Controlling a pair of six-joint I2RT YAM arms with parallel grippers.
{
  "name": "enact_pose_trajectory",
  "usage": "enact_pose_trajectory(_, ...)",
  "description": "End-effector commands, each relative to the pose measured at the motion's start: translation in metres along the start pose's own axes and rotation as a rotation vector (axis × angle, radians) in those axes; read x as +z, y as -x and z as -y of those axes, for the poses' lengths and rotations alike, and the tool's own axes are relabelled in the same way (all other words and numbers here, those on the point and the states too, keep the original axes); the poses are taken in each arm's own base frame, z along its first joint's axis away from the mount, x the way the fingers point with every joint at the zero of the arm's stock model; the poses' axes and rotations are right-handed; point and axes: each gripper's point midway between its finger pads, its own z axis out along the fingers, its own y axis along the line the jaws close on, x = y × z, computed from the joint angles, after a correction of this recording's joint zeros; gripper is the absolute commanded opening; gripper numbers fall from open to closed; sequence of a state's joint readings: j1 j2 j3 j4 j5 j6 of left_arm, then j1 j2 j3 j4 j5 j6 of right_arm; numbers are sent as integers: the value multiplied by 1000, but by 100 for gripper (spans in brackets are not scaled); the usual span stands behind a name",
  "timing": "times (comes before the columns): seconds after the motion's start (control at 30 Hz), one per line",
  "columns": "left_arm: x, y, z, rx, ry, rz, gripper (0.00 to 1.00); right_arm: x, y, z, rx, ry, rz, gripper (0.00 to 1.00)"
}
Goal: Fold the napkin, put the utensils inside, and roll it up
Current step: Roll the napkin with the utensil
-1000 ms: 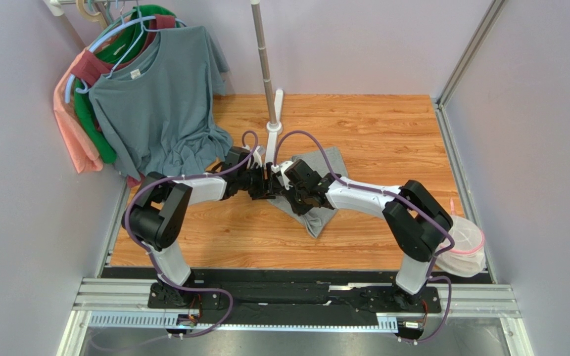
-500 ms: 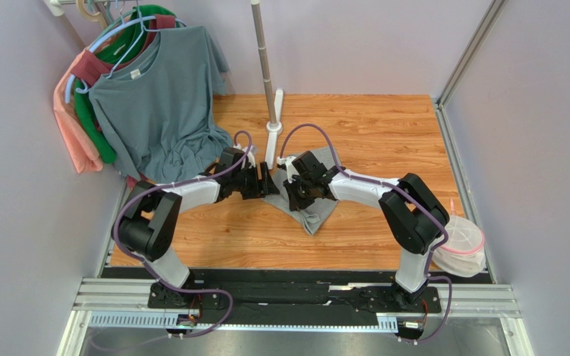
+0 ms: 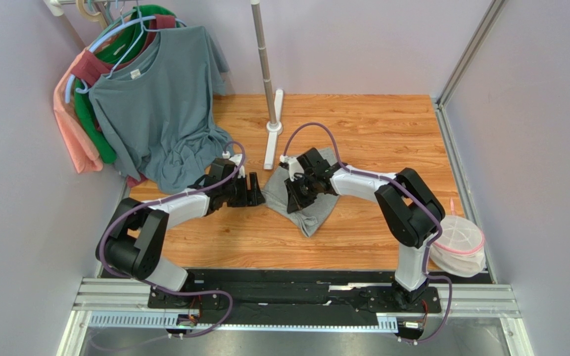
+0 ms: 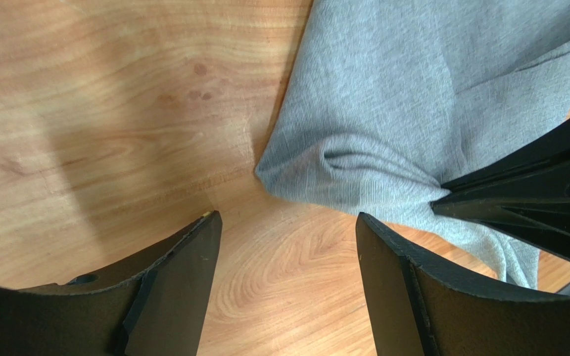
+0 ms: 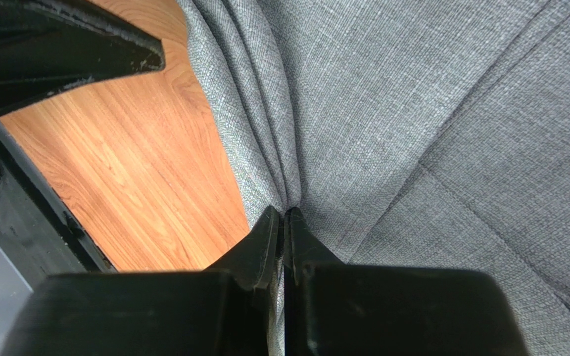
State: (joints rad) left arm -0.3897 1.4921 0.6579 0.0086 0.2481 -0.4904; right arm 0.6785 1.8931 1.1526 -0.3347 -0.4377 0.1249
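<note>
The fingers point(image 5: 266, 241) of the right gripper point(image 5: 285, 222) are seen in the right wrist view pressed together on a raised pleat of the napkin point(image 5: 429, 119), with only cloth pinched between them. That pinch cannot be made out from above, where the right gripper point(image 3: 293, 199) covers it.

In the left wrist view the left gripper point(image 4: 288, 230) is held wide apart. Nothing but bare wood is framed between its fingers point(image 4: 180, 274). A bunched corner of the napkin point(image 4: 414, 96) lies just beyond the tips, not touching them, and the right gripper point(image 4: 533, 185) is seen gathering the cloth to a point.

From above, the napkin point(image 3: 314, 213) is shown lying crumpled on the wooden table point(image 3: 384, 126), in front of the pole foot point(image 3: 273, 135) and a little to its right. The left gripper point(image 3: 254, 191) is placed in front of the pole foot and to its left, just beside the cloth's edge.

The table is enclosed by pale lilac walls point(image 3: 533, 111). T-shirts point(image 3: 154, 96) are hung on hangers well to the left of the pole foot. A white mesh bag point(image 3: 460, 245) sits far to its right, at the table's near corner.

Compared with a second ago, the left gripper has been drawn back leftward off the napkin, and a strip of cloth that it covered has been exposed.
</note>
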Motion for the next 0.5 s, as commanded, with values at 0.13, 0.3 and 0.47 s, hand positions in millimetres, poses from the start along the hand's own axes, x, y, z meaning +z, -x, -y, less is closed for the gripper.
enact_pose_trajectory(0.13, 8, 41, -8, 78, 31, 101, 74, 11, -79, 19, 73, -51, -263, 0)
enact_pose_trajectory(0.3, 20, 38, -1, 79, -35, 68, 71, 11, -80, 18, 74, -40, -271, 0)
enact_pose_trajectory(0.47, 29, 32, 4, 66, -82, 45, 68, 11, -82, 20, 77, -36, -283, 0)
